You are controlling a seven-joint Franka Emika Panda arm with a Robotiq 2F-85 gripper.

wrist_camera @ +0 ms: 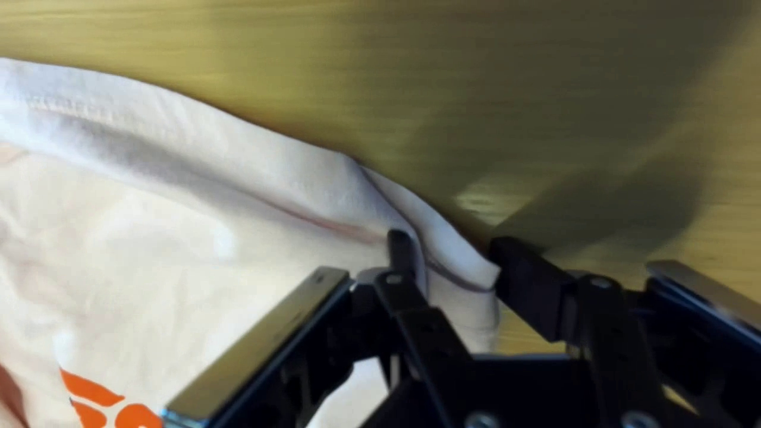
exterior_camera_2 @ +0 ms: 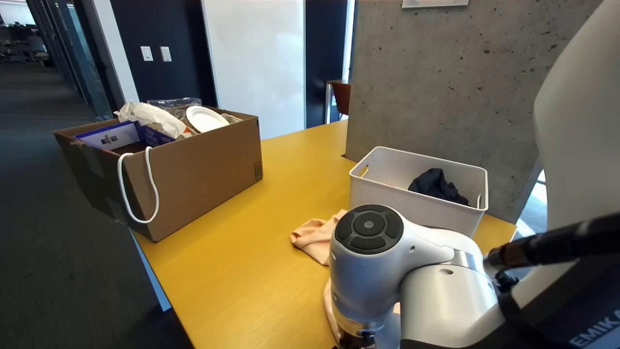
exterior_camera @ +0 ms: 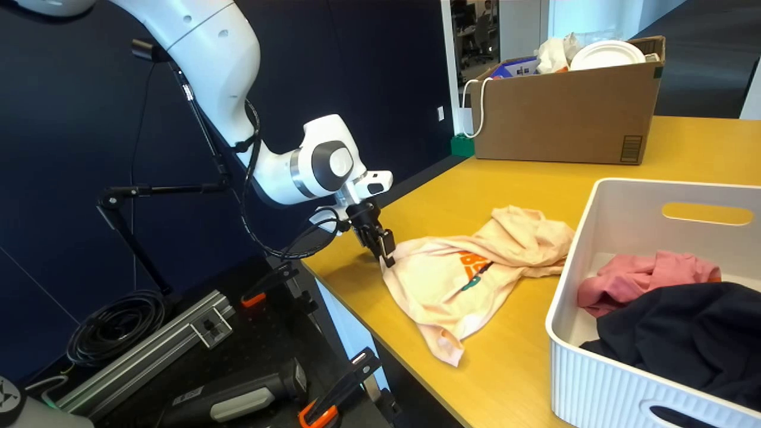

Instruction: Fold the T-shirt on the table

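The cream-peach T-shirt [exterior_camera: 437, 282] lies rumpled on the yellow-tan table [exterior_camera: 511, 380], its orange and green print facing up and its far part bunched near the basket. In an exterior view, most of the T-shirt [exterior_camera_2: 314, 240] is hidden behind the arm. My gripper [exterior_camera: 385, 252] points down at the T-shirt's edge near the table's side. In the wrist view, the gripper [wrist_camera: 455, 258] has its two fingers apart, with a folded edge of the T-shirt [wrist_camera: 178, 226] between them. One finger is against the cloth; the other is at the cloth's outer corner over the table [wrist_camera: 297, 71].
A white plastic basket [exterior_camera: 574, 356] holding a red-pink garment [exterior_camera: 648, 276] and a black garment [exterior_camera: 684, 333] stands beside the T-shirt. A filled cardboard box [exterior_camera: 565, 113] stands at the table's far end. A concrete pillar [exterior_camera_2: 465, 87] rises behind the basket.
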